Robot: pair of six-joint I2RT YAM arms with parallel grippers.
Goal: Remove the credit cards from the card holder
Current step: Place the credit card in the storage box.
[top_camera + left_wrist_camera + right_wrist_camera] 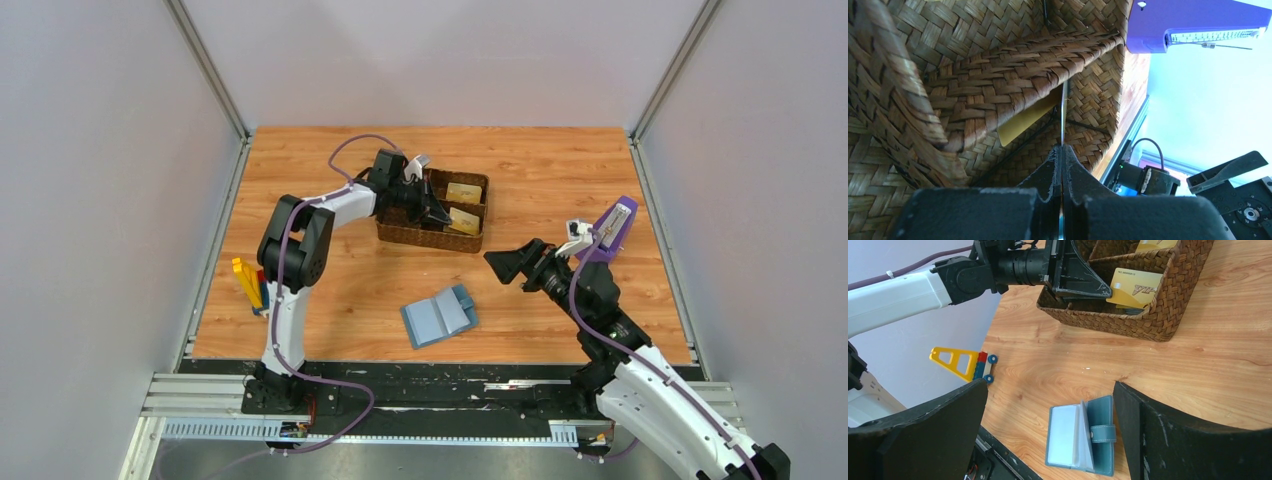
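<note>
So the left gripper [432, 212] is reaching into the brown woven tray [430, 238] at the far middle of the table [330, 300], and its two fingers are pinched tight together on the edge of a gold credit card [1138, 287]. From the left wrist view the card shows edge-on, just a thin line running straight out from between the fingertips. That card sits tilted in the tray compartment nearer the arms, with "VIP" printed on it. The other card [463, 190], also gold, lies in the compartment behind it, past the woven divider. The card holder [440, 315] lies opened flat on the wood, light blue inside facing up, its little snap tab sticking out, well apart from the tray and closer to the arm bases. The right gripper [508, 263] hangs above the table with its fingers spread wide and nothing in them. It's a bit to the right of the card holder and farther back, and in its own wrist view the holder shows low between the two fingers. A purple metronome [620, 222] stands by the right edge, and some yellow and red toy blocks [250, 283] sit by the left arm.
</note>
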